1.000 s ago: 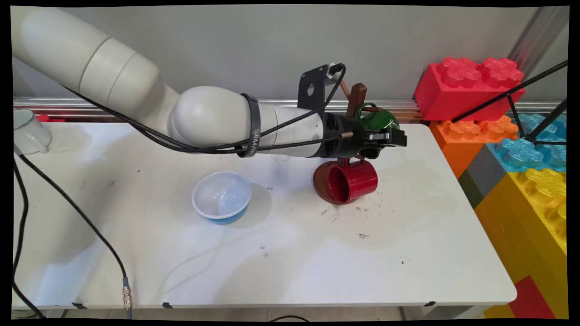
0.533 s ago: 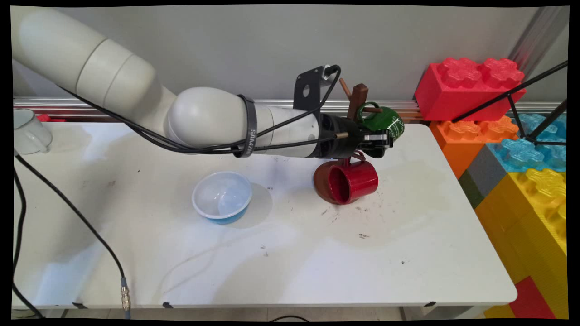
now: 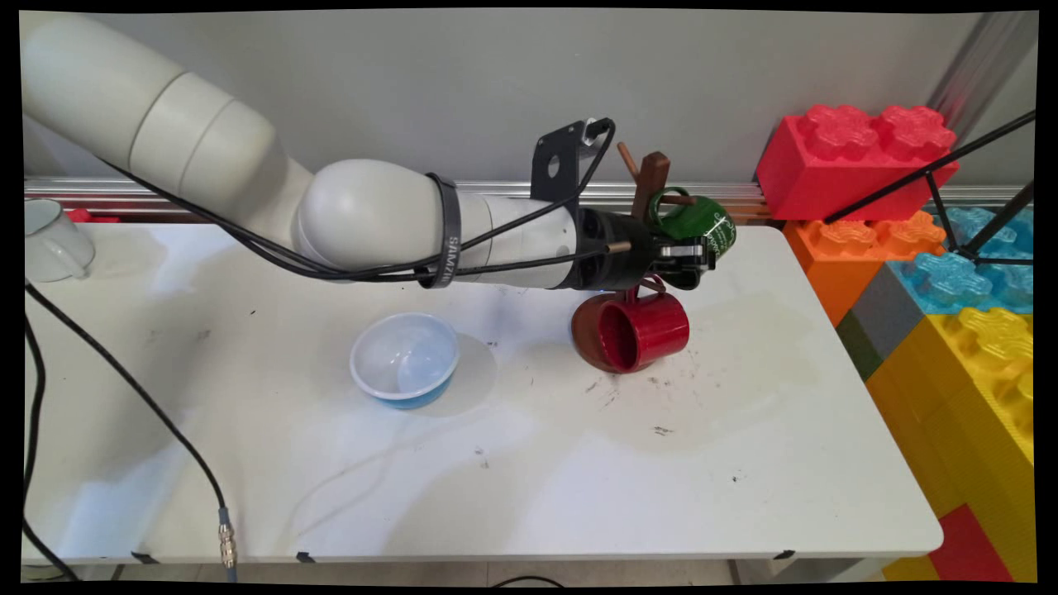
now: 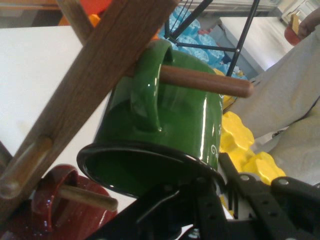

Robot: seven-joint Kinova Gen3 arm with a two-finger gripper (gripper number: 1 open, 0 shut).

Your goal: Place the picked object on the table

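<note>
The black gripper [image 3: 698, 252] reaches in sideways from the left and is at the rim of one green mug [image 3: 698, 221]. In the hand view the mug's black-edged rim [image 4: 150, 165] lies right over the gripper [image 4: 210, 200], and one finger [image 4: 265, 200] is seen beside the mug's wall, outside it. The other finger is under the rim, and the fingers are closed on the mug's thin rim.

The green mug hangs tilted by its handle [image 4: 147, 95] on one peg [image 4: 205, 82] of the wooden mug stand [image 3: 650, 182]. There is one stand, with a brown post and a round brown base [image 3: 588, 326] on the table. In the hand view I count at least four pegs: the one with the green mug, one short peg [image 4: 25, 167] lower on the post, one [image 4: 87, 197] that carries the red mug, and one more behind the post at the top left.

There is one red mug [image 3: 643, 330], hanging lower on the same stand, its opening turned to the left, just below the gripper.

On the white table [image 3: 744, 463] there is also one bowl [image 3: 405, 358], white inside and blue outside, well apart to the left of the stand. One white cup [image 3: 51, 240] stands at the far left edge. At the right of the table are big toy blocks [image 3: 860, 157], stacked, in red, orange, blue and yellow
</note>
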